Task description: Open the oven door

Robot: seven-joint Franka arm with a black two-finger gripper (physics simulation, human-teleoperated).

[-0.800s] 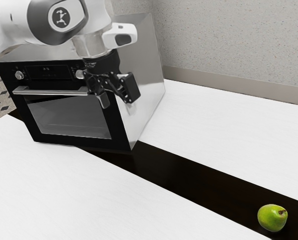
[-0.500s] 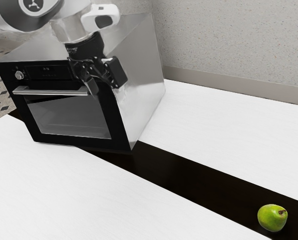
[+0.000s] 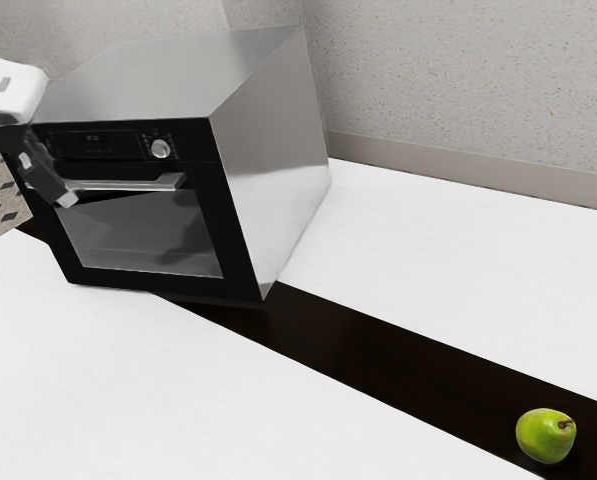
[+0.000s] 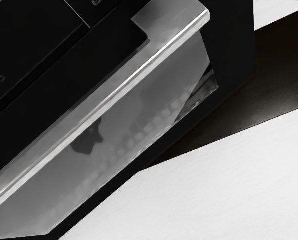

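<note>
Item: black gripper (image 3: 48, 180), at the exterior view's left, tilted, in front of the oven's face and overlapping one end of the handle (image 3: 123, 186) in that view. State: cannot tell whether released or clenched; contact with the handle likewise uncertain. Above the gripper, a white section of the arm (image 3: 12, 90), partly cut off by the exterior view's edge.

Handle: pale metal bar, straight, mounted across the upper part of the oven door (image 3: 220, 225); also in the wrist view, lengthwise over the glass.

Oven door: black frame, closed, set in the oven's front, below the control panel (image 3: 94, 144). Within the frame, a grey glass window (image 3: 128, 235), with dark reflections.

Control panel: black, with small pale display marks; beside it, one round silver knob (image 3: 160, 149).

Oven (image 3: 273, 150): boxy, upright, with brushed-metal top and side.

Further out: dark glossy strip (image 3: 368, 355), running from the oven between expanses of white worktop (image 3: 108, 380). On the strip, well apart from the oven, one green pear (image 3: 546, 436). Behind, speckled grey wall (image 3: 458, 90) with a plain beige skirting (image 3: 428, 167).
</note>
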